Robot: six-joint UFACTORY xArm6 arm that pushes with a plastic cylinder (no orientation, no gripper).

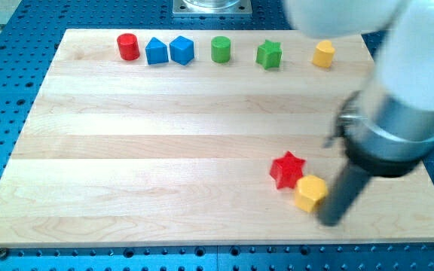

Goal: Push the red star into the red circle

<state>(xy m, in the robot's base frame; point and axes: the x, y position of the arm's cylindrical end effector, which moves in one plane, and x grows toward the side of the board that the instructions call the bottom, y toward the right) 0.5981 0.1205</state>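
Along the top of the wooden board (164, 150) are sitting a blue pentagon-like block (156, 51) touching a blue hexagon (181, 50), a green cylinder (221, 49), a green star (269, 54) and a yellow block (322, 53), while another yellow block (310, 193) is lying near the bottom right

Bright, even light with soft faint shadows; the arm (398, 98) looms blurred by motion.
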